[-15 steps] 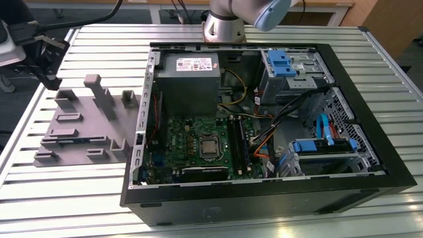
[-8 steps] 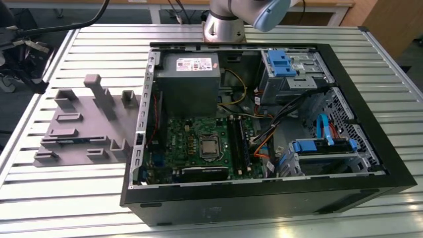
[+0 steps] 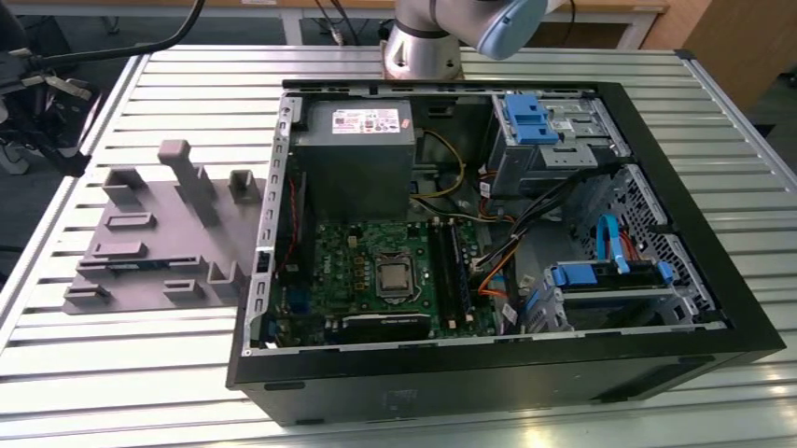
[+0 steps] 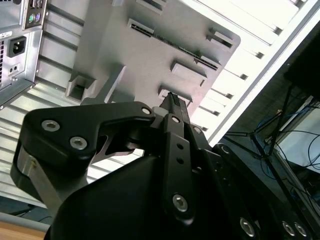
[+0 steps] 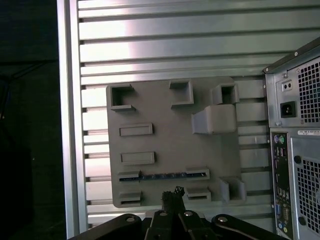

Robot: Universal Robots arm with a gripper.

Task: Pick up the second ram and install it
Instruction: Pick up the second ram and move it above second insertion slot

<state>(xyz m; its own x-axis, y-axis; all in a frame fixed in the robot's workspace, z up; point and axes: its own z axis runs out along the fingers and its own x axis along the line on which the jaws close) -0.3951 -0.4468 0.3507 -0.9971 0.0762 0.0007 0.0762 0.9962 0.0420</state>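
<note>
Plainly: slatted table [image 3: 125, 373] bears grey tray [image 3: 149, 233] with ram [image 5: 165, 176], open case [image 3: 498, 383].

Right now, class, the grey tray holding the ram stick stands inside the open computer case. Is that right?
No. The grey tray holding the ram stick stands outside the open computer case, on the slatted table, to the exterior view's left of the case. The exterior view shows this.
</note>
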